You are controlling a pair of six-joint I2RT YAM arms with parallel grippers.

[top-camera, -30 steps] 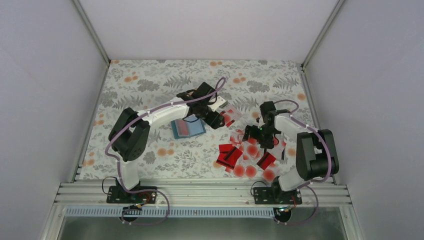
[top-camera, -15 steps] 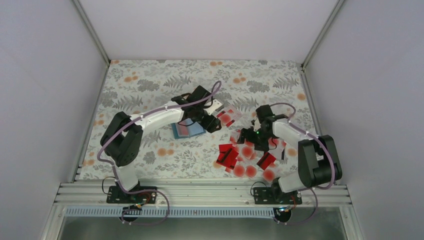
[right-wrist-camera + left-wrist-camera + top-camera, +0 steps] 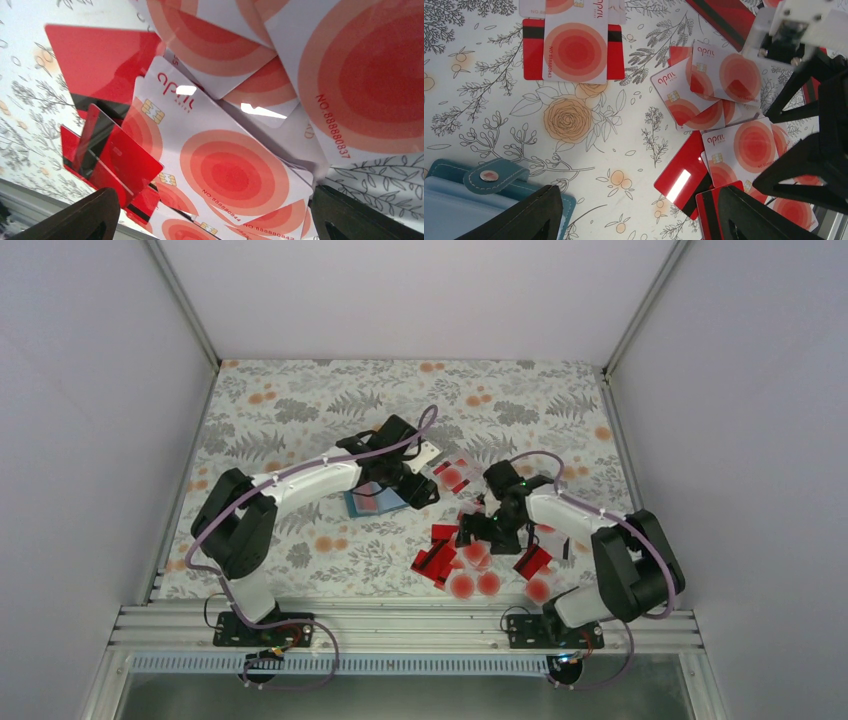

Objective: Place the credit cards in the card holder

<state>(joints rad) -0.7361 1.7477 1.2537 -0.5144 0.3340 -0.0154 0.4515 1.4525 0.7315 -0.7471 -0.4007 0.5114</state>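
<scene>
Cards [image 3: 235,175] under wide R claw [image 3: 220,212]; holder [image 3: 454,200] beside L claw [image 3: 639,217]

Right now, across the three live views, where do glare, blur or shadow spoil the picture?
Right wrist view: white glare patches on the credit cards, and its own fingers are dark blurs. Left wrist view: the print is sharp, with one bright glint on a red card. Top external view: the light is even, but the cards are too small to read.
</scene>
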